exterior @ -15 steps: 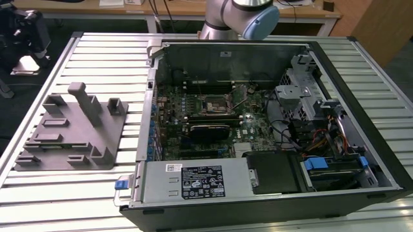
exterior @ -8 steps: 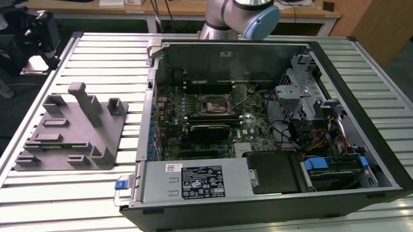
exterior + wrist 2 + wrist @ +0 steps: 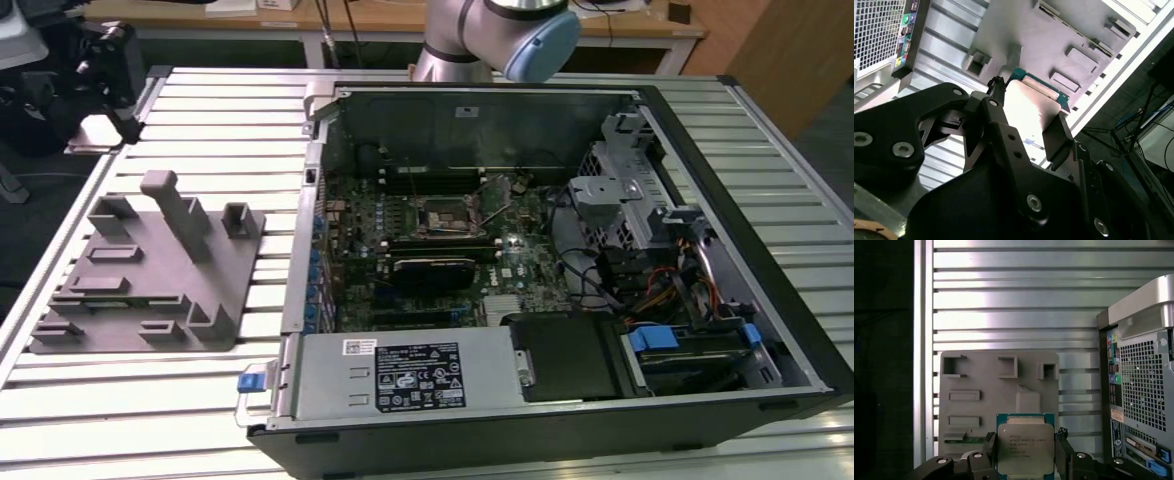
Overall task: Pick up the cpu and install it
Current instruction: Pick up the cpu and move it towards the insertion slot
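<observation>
On the exterior view's left, a grey holder (image 3: 140, 275) with upright posts sits on the slatted counter (image 3: 200, 120). To its right lies an open computer case (image 3: 534, 250), and the arm (image 3: 494, 35) rises behind the case. In the first wrist view the jaws are clamped on the cpu (image 3: 1025, 447) by two opposite edges. Its silvery top faces the camera, with the holder beyond it.

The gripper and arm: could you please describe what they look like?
The gripper is matte black: angular linkage plates joined by silver round-headed screws, ending in two slim fingers. In the exterior view the arm is a silver-grey tube with a pale blue joint cap.
</observation>
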You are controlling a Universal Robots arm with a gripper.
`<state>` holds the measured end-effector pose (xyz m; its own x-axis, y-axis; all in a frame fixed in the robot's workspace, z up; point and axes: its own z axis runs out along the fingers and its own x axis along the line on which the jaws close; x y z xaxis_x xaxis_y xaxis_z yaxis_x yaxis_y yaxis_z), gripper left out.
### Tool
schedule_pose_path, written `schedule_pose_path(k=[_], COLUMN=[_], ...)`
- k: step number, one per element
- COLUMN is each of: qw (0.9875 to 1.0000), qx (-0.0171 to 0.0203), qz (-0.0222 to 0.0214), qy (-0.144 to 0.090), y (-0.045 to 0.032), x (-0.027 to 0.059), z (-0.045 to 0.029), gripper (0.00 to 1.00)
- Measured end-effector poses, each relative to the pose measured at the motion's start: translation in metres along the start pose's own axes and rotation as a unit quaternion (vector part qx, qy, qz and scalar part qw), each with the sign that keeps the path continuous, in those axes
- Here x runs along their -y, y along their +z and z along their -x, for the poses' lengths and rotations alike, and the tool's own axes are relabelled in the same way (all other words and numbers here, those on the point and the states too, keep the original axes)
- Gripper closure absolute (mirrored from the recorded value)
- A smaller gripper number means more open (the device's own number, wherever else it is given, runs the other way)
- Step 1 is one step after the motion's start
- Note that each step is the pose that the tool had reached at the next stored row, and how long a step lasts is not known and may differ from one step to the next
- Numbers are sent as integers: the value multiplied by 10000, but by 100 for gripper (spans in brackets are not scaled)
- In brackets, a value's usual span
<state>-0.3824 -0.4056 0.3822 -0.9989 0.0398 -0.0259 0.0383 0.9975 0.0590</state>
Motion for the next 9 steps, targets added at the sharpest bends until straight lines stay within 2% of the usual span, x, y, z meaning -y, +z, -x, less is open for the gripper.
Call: schedule_pose_path(k=[9], qw=[10000], qx=[0], qz=[0], qy=[0], y=[5], x=[-12], z=[192], gripper=[46])
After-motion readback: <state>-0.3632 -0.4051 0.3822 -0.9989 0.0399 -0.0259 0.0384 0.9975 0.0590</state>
